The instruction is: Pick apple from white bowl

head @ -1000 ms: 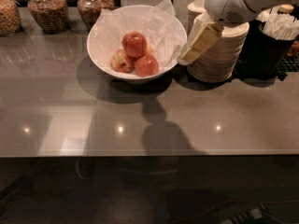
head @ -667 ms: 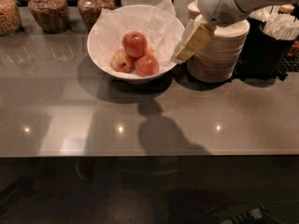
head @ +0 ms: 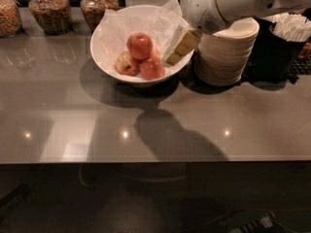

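Observation:
The white bowl [head: 109, 57] stands at the back middle of the grey counter, lined with crumpled white paper. Three apples lie in it. The deep red apple [head: 139, 45] sits on top, with a paler yellow-pink apple [head: 127, 63] at its lower left and an orange-red apple [head: 152, 68] at its lower right. My gripper [head: 172, 57] reaches in from the upper right on a white arm. It hangs tilted over the bowl's right rim, just right of the apples and apart from them.
A stack of small cream disposable bowls [head: 228, 55] stands right of the white bowl, under my arm. A black holder of white straws [head: 287, 35] is at the far right. Glass jars of grains [head: 47, 11] line the back left. The counter's front edge [head: 146, 162] runs across.
My gripper has moved left and slightly down, from in front of the cream bowl stack to over the white bowl's right rim. The apples have not moved.

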